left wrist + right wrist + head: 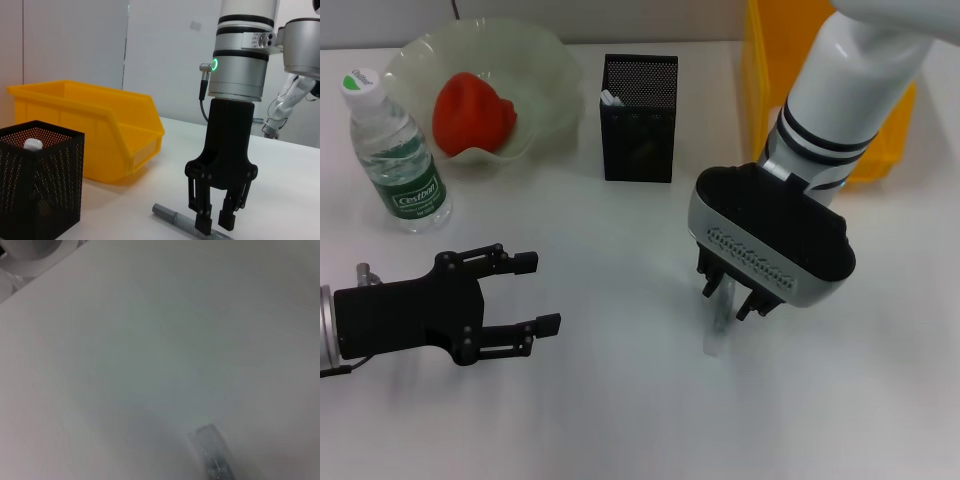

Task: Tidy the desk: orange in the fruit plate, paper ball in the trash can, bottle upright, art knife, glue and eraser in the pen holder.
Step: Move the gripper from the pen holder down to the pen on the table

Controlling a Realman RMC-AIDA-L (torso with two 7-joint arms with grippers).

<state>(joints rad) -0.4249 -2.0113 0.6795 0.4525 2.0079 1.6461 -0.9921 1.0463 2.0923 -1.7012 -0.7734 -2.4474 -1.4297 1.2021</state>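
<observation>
The right pincer (731, 296) stands vertically over the slim grey art knife (719, 325), which lies flat on the white surface (620, 400) at about 5 o'clock from the black mesh pen holder (639, 118); its fingers (203, 222) straddle the knife, spread and not clenched. The left pincer (535, 292) hovers released at 8 o'clock. The clear plastic bottle (395, 150) stands upright beside the pale green fruit plate (545, 60), which holds a red-orange fruit (470, 112)
</observation>
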